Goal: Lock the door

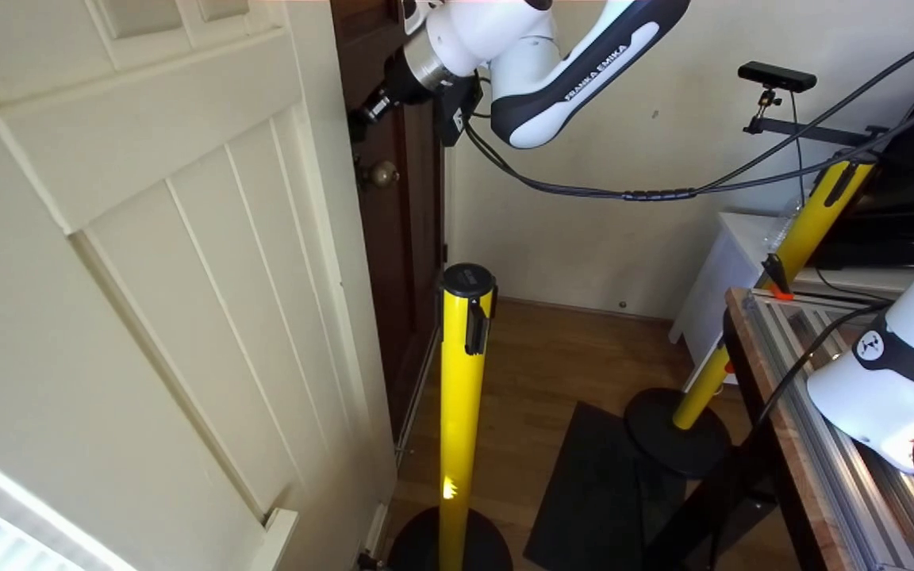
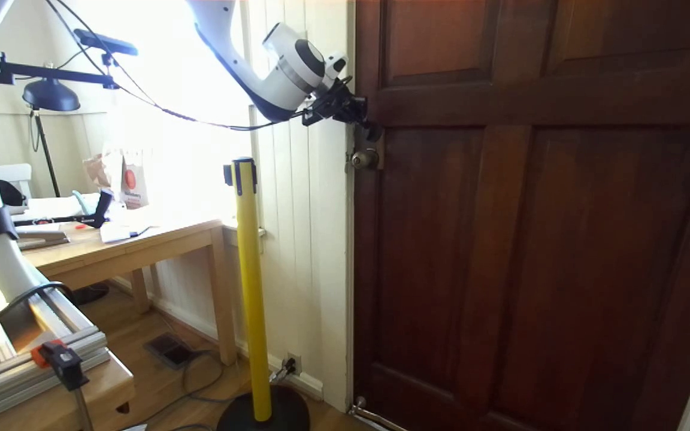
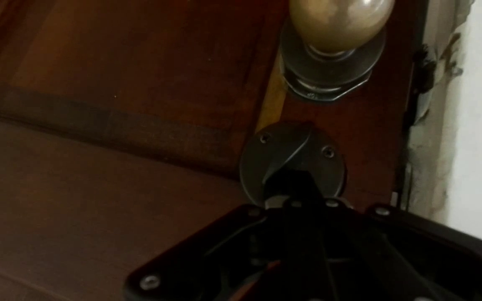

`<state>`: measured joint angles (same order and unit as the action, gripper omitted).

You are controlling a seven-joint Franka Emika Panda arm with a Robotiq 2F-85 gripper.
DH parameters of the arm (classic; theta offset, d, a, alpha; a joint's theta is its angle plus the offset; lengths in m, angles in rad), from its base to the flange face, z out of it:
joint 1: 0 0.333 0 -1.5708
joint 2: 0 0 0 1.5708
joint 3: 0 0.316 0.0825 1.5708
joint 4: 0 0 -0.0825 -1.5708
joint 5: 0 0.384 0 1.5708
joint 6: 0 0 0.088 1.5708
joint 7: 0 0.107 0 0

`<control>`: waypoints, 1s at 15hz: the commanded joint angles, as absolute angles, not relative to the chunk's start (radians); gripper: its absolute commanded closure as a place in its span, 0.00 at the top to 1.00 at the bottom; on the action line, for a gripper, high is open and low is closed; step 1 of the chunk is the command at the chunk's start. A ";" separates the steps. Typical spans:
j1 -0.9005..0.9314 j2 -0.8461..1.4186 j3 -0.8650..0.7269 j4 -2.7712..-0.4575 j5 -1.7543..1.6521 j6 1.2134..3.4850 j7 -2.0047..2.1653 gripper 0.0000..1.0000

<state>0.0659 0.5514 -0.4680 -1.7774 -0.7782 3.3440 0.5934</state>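
Wrist view: thumb-turn (image 3: 294, 155) on its round plate (image 3: 255, 163) lies straight ahead of the jaws, right at the fingertips (image 3: 303, 184). Long axis is slanted: from upper right, on the side toward the knob (image 3: 341, 23), down to lower left, where the fingertips cover the near end. So neither in line with the jaws nor square across them. Jaws look drawn together; whether that end is pinched between them or they only lie against it, cannot tell. Contact hidden too.

This view has the knob on top; both exterior views put it below the jaws, so the picture is upside down and the thumb-turn is above the knob, near the frame (image 3: 454, 159). Door (image 2: 518, 269) looks closed.

Judgement: step in hand is working the thumb-turn, next probably a twist about the plate's centre. All hinges on that slant. Fingertips seem off-centre, on the part of the plate away from the knob, so a plain wrist roll may slip off; a small arc around the centre, pushing the covered end sideways, seems safer. Which direction locks it, and whether it is locked already, cannot tell.
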 commanded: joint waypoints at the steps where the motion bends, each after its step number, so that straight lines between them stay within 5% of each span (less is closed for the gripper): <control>1: 0.110 0.577 -0.544 -1.774 -0.769 3.305 0.595 0.00; 15: 0.275 0.633 -0.777 -1.773 -0.754 3.224 0.666 0.00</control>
<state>0.2209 0.5735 -0.6454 -1.7784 -0.7720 3.2731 0.6193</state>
